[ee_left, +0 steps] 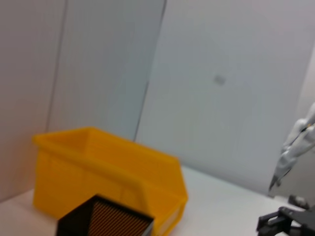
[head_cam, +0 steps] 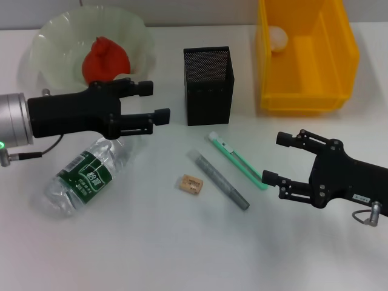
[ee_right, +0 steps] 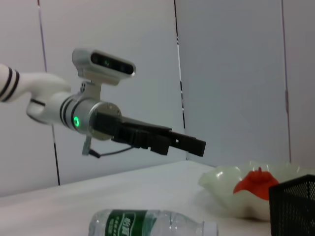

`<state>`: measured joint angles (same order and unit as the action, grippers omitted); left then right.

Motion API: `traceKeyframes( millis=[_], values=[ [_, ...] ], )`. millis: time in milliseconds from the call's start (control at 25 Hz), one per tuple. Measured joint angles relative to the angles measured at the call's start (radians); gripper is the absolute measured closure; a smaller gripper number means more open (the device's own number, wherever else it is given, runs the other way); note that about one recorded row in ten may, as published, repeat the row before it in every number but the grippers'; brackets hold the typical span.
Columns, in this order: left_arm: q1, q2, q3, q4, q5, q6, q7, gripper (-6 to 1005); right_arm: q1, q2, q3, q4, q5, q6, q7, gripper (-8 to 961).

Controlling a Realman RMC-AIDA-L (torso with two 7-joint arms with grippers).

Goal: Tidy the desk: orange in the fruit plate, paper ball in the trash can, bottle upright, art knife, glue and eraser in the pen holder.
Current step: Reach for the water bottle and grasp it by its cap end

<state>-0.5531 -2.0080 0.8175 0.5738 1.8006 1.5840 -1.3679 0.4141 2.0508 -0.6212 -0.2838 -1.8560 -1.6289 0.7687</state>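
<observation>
The orange (head_cam: 106, 57) lies in the pale fruit plate (head_cam: 45, 42) at the back left. My left gripper (head_cam: 154, 102) hovers open and empty just in front of the plate, above the clear bottle (head_cam: 88, 176), which lies on its side. The black mesh pen holder (head_cam: 209, 85) stands at centre back. In front of it lie the tan eraser (head_cam: 192, 183), the grey glue stick (head_cam: 218, 180) and the green art knife (head_cam: 237, 160). My right gripper (head_cam: 277, 157) is open beside the knife's near end. The paper ball (head_cam: 277, 37) rests inside the yellow trash can (head_cam: 306, 97).
The left wrist view shows the yellow trash can (ee_left: 108, 177), the pen holder's top (ee_left: 106, 219) and the right gripper (ee_left: 285, 221). The right wrist view shows the left gripper (ee_right: 182, 142) above the lying bottle (ee_right: 147, 223), plus the plate (ee_right: 231, 189).
</observation>
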Motion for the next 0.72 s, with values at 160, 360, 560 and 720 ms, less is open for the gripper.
traceKeyframes(
  millis=[160, 360, 560, 720],
  values=[
    [0.001, 0.001, 0.000, 0.103, 0.079, -0.032, -0.131, 193, 0.006, 0.002, -0.014, 0.000, 0.000, 0.025, 0.009, 152],
    [-0.023, -0.004, 0.001, 0.269, 0.240, -0.035, -0.337, 193, 0.012, 0.006, -0.019, 0.000, 0.000, 0.058, 0.014, 152],
    [-0.079, -0.024, 0.026, 0.402, 0.428, -0.025, -0.520, 193, 0.016, 0.005, -0.020, 0.000, 0.000, 0.061, 0.014, 153],
    [-0.140, -0.050, 0.081, 0.488, 0.597, -0.033, -0.680, 193, 0.018, 0.004, -0.023, 0.000, -0.005, 0.061, 0.014, 153]
  ],
)
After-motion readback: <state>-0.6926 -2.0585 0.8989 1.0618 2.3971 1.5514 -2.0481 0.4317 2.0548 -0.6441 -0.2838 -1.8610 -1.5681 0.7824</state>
